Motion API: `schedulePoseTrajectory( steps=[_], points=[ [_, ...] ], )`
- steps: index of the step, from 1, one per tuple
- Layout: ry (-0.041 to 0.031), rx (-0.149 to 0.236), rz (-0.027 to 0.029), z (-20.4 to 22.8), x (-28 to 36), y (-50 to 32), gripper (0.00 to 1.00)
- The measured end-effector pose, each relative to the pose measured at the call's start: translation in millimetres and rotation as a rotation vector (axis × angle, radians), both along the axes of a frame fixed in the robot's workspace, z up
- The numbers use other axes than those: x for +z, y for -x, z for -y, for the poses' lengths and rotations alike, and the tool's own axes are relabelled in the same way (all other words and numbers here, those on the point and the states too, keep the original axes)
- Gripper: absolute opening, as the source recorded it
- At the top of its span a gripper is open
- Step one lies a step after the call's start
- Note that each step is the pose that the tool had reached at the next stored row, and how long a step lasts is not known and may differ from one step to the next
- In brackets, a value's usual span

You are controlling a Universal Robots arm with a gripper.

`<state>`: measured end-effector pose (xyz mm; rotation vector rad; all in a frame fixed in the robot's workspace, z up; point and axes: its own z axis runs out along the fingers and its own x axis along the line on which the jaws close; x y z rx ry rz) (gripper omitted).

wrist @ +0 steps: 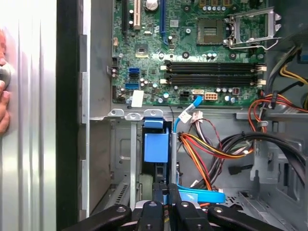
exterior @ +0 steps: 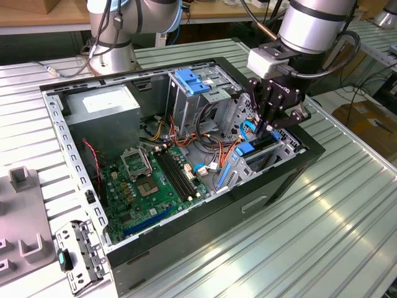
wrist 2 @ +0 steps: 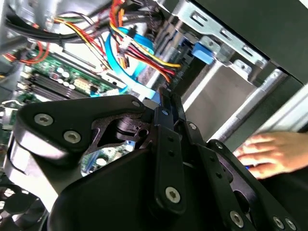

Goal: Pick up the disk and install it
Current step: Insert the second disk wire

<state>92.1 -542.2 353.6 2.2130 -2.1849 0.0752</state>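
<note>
Briefly, on print: white lettering runs along the pincer (exterior: 268, 127) body, and a white sticker sits on the grey power-supply box (exterior: 102, 105) at the far corner of the computer case (exterior: 273, 186). The sticker's print is too small to make out. A small white label lies on the motherboard (wrist: 192, 53) near its edge, in the first wrist view; also unreadable.

Arm pose: the arm (exterior: 313, 25) drops steeply from the exterior view's upper right, wrist turned down. The pincer is inside the open case, over the drive cage at the case's front corner on the exterior view's right.

Pincer: fingers (wrist: 161, 195) drawn together, tips nearly meeting, in both wrist views. Whether anything thin is pinched between them cannot be told.

Disk (wrist: 156, 147): stands on edge in the cage slot right under the fingertips, blue rail uppermost, metal cage walls on both sides. In the exterior view it shows as blue plastic (exterior: 248, 149) just beside the pincer.

Red, yellow and orange cables (wrist: 211, 149) bunch next to the slot.

Case lies open-side up on the ribbed metal tabletop (exterior: 347, 223). A person's hand (wrist 2: 274, 154) rests on the tabletop just outside the case wall.
</note>
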Motion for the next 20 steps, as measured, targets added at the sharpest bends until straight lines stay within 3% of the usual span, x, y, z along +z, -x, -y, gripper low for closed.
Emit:
schedulePoseTrajectory(
  steps=[2,4,5,8,9,20],
  points=[
    [-0.0195,0.0,0.0018,2.9,-0.6,0.1,0.16],
    [-0.0262,0.0,0.005,5.0,-1.1,0.5,0.16],
    [-0.0285,0.0,0.0092,5.2,-1.3,1.4,0.16],
    [-0.0329,0.001,0.0311,6.4,-2.0,5.0,0.16],
    [-0.0334,0.001,0.0336,6.7,-2.1,5.3,0.16],
    [-0.0338,-0.011,0.0343,9.0,-3.9,2.7,0.16]
  ],
)
